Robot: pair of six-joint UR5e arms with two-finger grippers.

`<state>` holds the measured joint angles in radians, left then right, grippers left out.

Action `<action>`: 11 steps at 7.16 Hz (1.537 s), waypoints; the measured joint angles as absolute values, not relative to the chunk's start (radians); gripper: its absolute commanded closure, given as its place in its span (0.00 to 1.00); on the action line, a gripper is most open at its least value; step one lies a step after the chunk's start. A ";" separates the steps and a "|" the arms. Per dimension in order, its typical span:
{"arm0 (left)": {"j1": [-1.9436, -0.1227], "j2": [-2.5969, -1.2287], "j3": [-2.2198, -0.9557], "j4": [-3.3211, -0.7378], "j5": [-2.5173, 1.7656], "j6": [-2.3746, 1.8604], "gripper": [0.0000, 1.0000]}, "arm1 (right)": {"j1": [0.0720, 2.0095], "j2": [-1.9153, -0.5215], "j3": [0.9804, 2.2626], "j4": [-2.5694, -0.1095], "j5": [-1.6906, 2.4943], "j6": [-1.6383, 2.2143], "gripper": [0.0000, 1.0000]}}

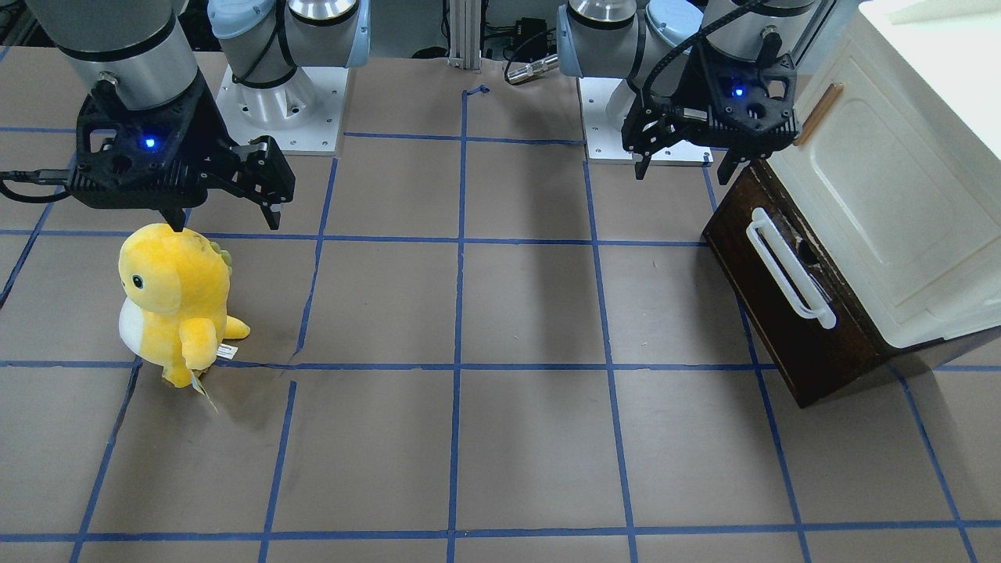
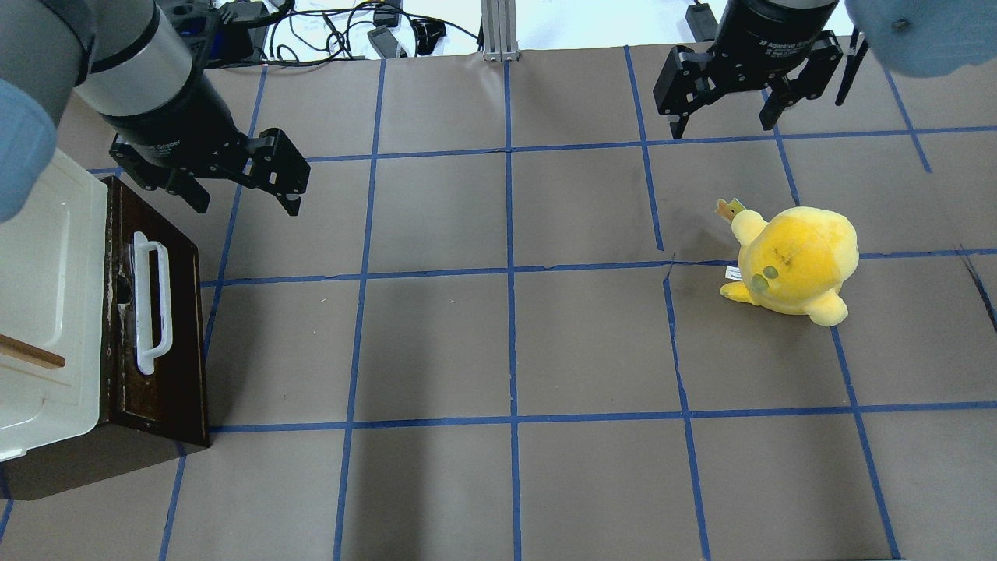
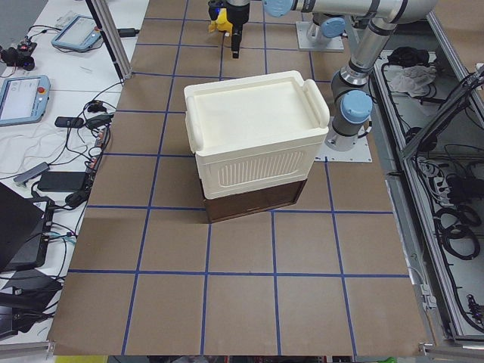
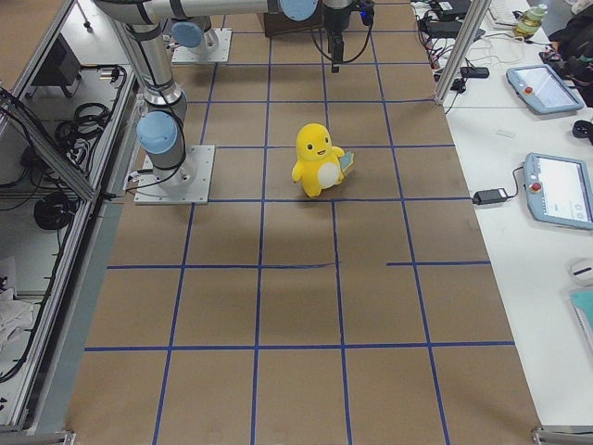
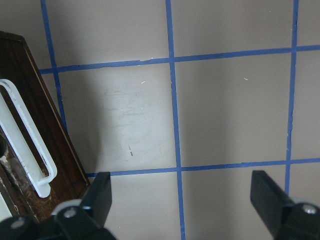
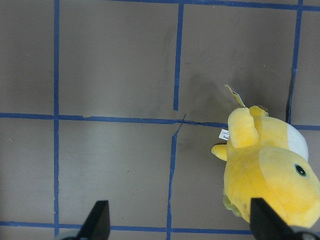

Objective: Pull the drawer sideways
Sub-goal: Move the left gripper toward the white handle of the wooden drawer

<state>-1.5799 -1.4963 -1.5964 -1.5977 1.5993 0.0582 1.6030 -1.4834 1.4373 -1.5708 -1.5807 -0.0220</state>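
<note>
The drawer has a dark brown front with a long white bar handle. It sits shut at the bottom of a cream-white cabinet at the table's left end. It also shows in the front-facing view and the left wrist view. My left gripper hangs open and empty above the table, just beyond the drawer's far corner, touching nothing. In the left wrist view its fingers straddle bare table beside the handle. My right gripper is open and empty, far from the drawer.
A yellow plush toy stands on the table on my right side, just below the right gripper. The cabinet door has a thin wooden handle. The brown table carries a blue tape grid.
</note>
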 measured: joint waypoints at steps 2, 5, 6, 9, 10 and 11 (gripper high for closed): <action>-1.580 -1.496 -1.597 -1.597 1.597 0.059 0.00 | 1.603 -1.483 1.437 -1.571 -1.580 -0.022 0.00; -1.580 -1.495 -1.594 -1.591 1.594 0.060 0.00 | 1.603 -1.483 1.437 -1.571 -1.580 -0.022 0.00; -1.580 -1.495 -1.594 -1.588 1.593 0.060 0.00 | 1.603 -1.483 1.437 -1.571 -1.580 -0.022 0.00; -1.582 -1.495 -1.588 -1.584 1.565 0.058 0.00 | 1.603 -1.483 1.437 -1.571 -1.581 -0.021 0.00; -1.581 -1.495 -1.588 -1.584 1.552 0.058 0.00 | 1.603 -1.483 1.437 -1.571 -1.582 -0.021 0.00; -1.580 -1.495 -1.587 -1.584 1.546 0.058 0.00 | 1.603 -1.483 1.437 -1.571 -1.581 -0.021 0.00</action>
<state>-1.5798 -1.4950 -1.5867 -1.5843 1.5460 0.0579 1.6030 -1.4834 1.4373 -1.5708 -1.5813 -0.0215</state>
